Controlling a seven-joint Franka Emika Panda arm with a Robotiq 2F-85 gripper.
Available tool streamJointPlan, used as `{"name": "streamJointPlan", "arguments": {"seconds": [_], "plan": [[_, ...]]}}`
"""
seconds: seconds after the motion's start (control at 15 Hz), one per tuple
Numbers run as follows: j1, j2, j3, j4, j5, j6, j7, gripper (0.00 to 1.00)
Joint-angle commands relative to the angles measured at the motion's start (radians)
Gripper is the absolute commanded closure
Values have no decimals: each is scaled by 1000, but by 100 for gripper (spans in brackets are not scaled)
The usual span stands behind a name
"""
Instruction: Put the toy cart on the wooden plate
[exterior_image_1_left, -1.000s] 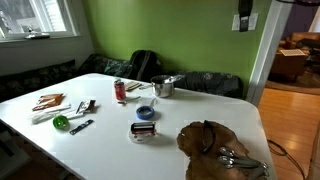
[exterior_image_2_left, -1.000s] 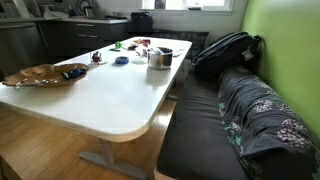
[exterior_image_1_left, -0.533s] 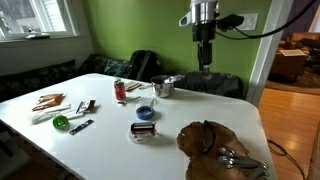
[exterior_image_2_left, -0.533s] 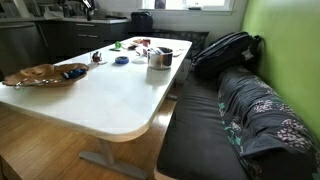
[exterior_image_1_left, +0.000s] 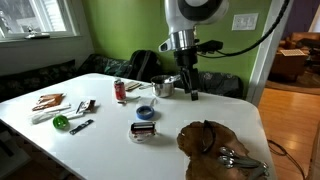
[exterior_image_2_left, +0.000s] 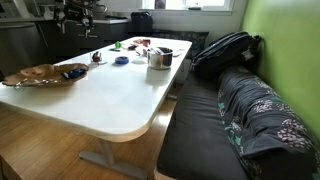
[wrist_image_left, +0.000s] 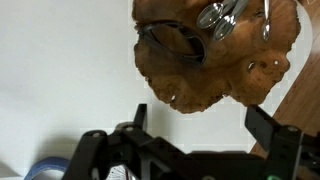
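The toy cart (exterior_image_1_left: 143, 130) is a small dark boxy toy standing on the white table (exterior_image_1_left: 105, 140), to the left of the wooden plate (exterior_image_1_left: 215, 150). The plate is dark brown with a lobed rim and has metal utensils (exterior_image_1_left: 238, 157) lying on it. The plate also shows in an exterior view (exterior_image_2_left: 38, 75) and in the wrist view (wrist_image_left: 200, 60). My gripper (exterior_image_1_left: 189, 93) hangs open and empty high above the table, between the cart and the plate. In the wrist view its fingers (wrist_image_left: 200, 122) are spread over bare table just below the plate. The cart is mostly hidden behind the gripper at the bottom of the wrist view.
A roll of blue tape (exterior_image_1_left: 146, 112) sits behind the cart and shows at the wrist view's bottom left (wrist_image_left: 45, 170). A red can (exterior_image_1_left: 120, 90), a green item (exterior_image_1_left: 61, 122) and small tools lie at the left. A dark bench with a backpack (exterior_image_2_left: 228, 50) runs along the table.
The arm has come into view from above and moved down and to the left, until the gripper is high above the table near the plate. The objects on the table have not moved.
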Motion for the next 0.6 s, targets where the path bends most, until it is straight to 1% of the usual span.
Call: {"name": "streamJointPlan", "arguments": {"seconds": [0.0,0.07,0.2,0.33,0.53], "plan": [[-12,18,15,3,-20,36,-4,0],[-6,46,12,16,-49,61,-2,0],[0,109,23,41,-81,129,-48,0],[35,182,11,91,-212,121,-29,0],[81,278,4,167,-372,131,-27,0]]}}
